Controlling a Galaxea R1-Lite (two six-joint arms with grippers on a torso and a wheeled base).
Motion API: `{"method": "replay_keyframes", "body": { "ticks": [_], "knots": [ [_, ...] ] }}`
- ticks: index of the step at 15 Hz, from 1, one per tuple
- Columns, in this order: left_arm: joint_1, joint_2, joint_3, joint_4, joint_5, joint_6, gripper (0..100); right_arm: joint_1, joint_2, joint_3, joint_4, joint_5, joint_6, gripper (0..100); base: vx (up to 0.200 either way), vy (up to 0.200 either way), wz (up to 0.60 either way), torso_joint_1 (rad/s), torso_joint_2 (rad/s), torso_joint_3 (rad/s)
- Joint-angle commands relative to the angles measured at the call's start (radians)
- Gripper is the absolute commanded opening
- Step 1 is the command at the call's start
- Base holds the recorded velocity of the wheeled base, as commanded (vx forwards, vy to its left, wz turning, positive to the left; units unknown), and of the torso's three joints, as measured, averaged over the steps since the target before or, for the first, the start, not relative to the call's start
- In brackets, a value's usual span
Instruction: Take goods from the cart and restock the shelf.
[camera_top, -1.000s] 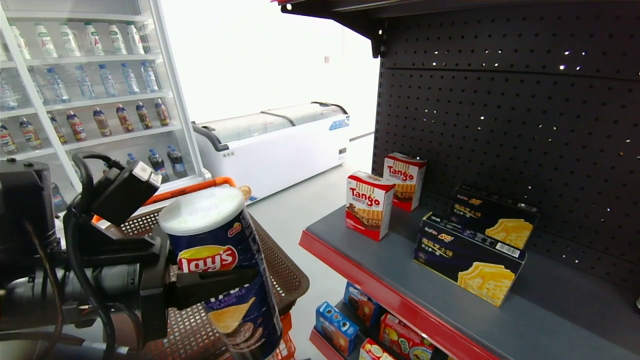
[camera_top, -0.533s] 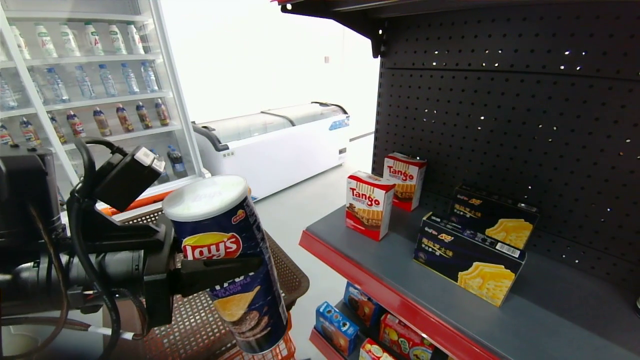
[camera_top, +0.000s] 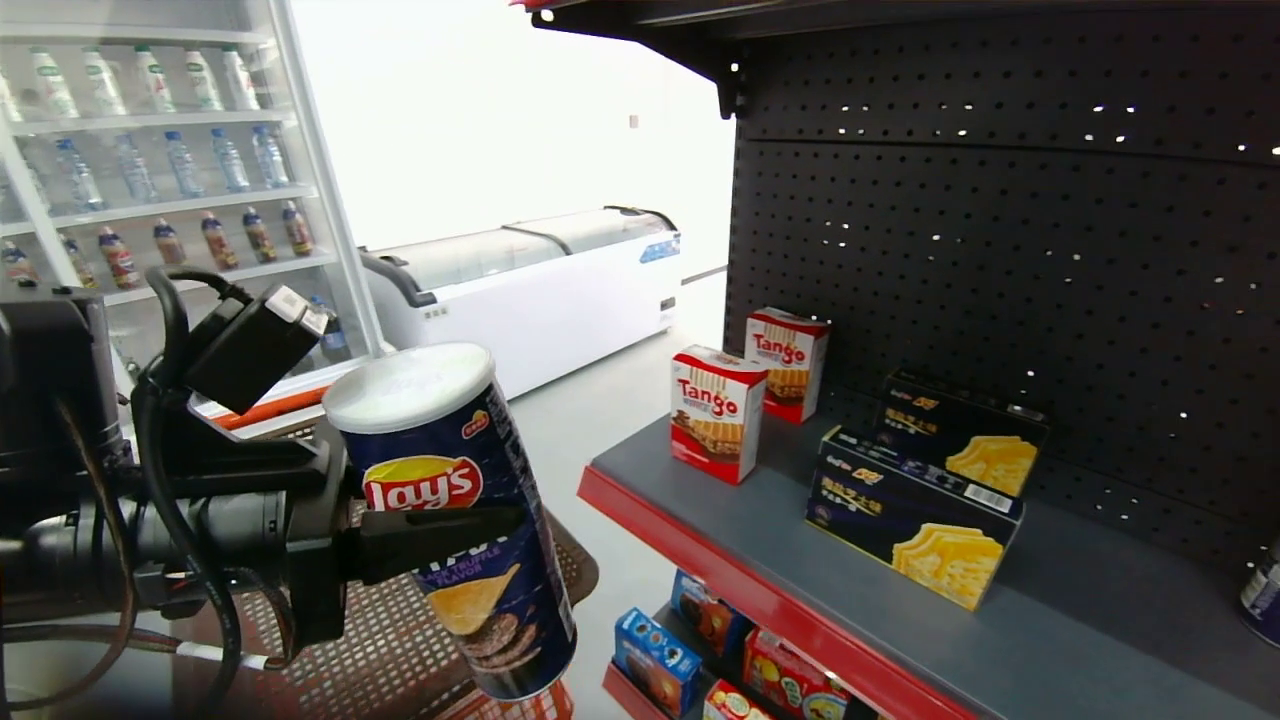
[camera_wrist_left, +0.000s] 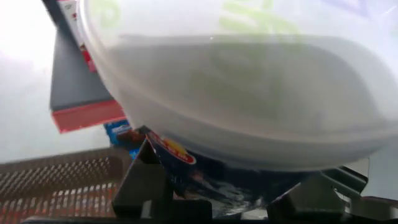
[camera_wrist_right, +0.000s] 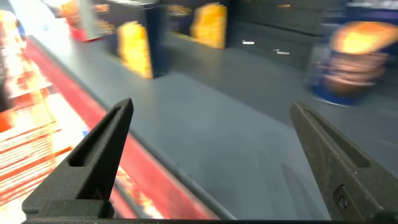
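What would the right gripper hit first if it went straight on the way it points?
Probably the bare shelf deck, between the dark boxes and the can; the right gripper lines up with neither, though depth is unclear.

The left hand (camera_top: 440, 520) showed one finger across the chip can (camera_top: 490, 610); the other finger lay hidden behind it. Arm and can covered most of the cart (camera_top: 390, 650). On the shelf (camera_top: 760, 520), a dark can (camera_top: 1262, 598) was cut by the right edge, and the lower packets (camera_top: 730, 700) by the bottom edge. In the left wrist view the lid (camera_wrist_left: 236, 93) was a close blur, hiding most of the label. In the right wrist view the yellow-fronted boxes (camera_wrist_right: 140, 40) and a round container (camera_wrist_right: 357, 62) were smeared.
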Motion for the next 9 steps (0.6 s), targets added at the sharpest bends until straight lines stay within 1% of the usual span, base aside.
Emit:
{"method": "replay_keyframes", "body": {
  "ticks": [1, 9],
  "knots": [
    [0.0, 0.003, 0.001, 0.0, 0.0, 0.0, 0, 0.0, 0.001, 0.0, 0.001, 0.0, 0.0, 100, 0.0, 0.0, -0.6, 0.002, 0.0, 0.002],
    [-0.011, 0.008, 0.0, -0.001, -0.009, 0.0, 0, 0.0, 0.001, 0.0, 0.001, 0.0, 0.0, 100, 0.0, 0.0, -0.6, 0.002, 0.0, 0.002]
  ]
}}
